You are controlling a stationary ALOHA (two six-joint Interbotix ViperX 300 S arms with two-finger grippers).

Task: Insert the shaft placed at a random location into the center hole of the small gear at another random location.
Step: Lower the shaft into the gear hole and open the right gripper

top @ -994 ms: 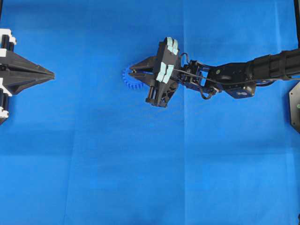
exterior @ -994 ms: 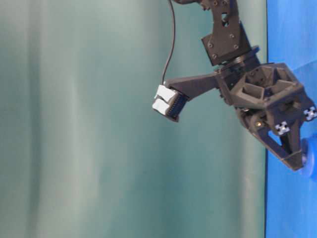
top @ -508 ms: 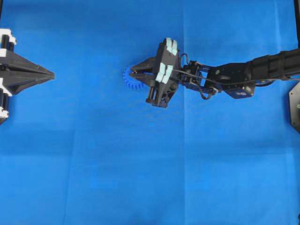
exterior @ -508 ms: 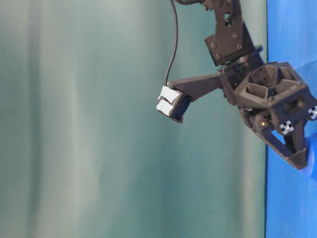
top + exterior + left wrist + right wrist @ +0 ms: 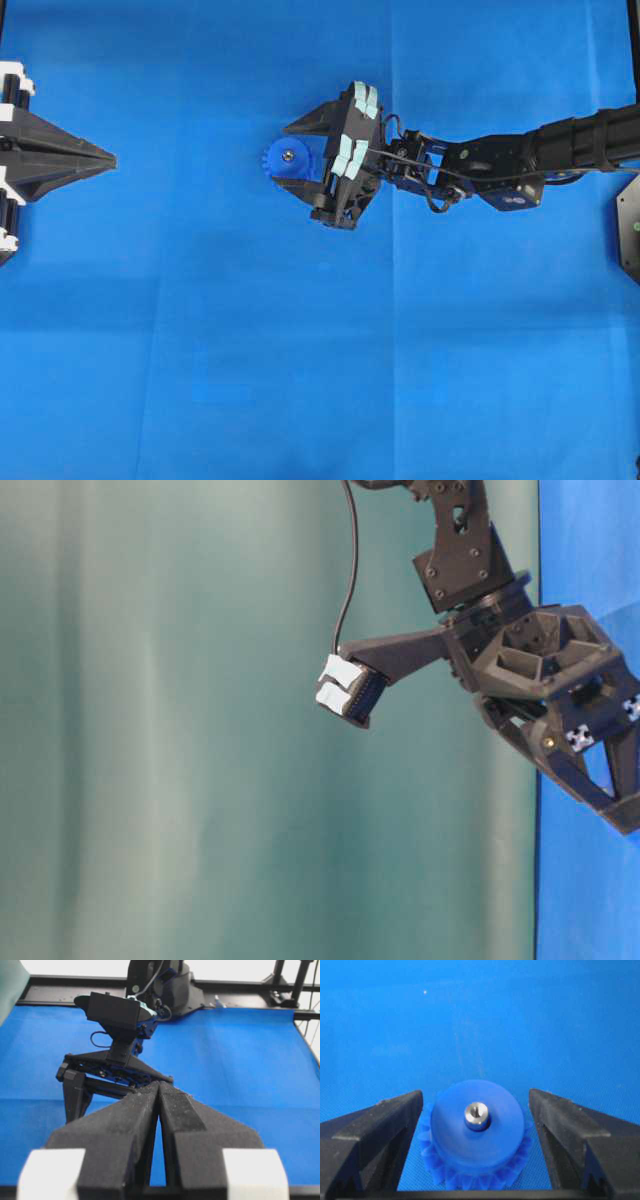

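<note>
1. Shaft [image 5: 476, 1114] stands upright in the gear [image 5: 475, 1132] hub, shiny end up, on the cloth [image 5: 300, 350].
2. Right gripper [image 5: 475, 1125] is spread wide, straddling the gear without touching it.
3. Left gripper [image 5: 159, 1091] is closed, empty.

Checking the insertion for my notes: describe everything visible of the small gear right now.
The small gear is bright blue, plastic-looking, with a toothed rim below a smooth raised round hub. It lies flat on the blue cloth. The silvery shaft stands in its center hole, shiny round end up. The right gripper is open, its fingers flanking the gear on both sides, apparently with gaps. The underside is hidden.
</note>
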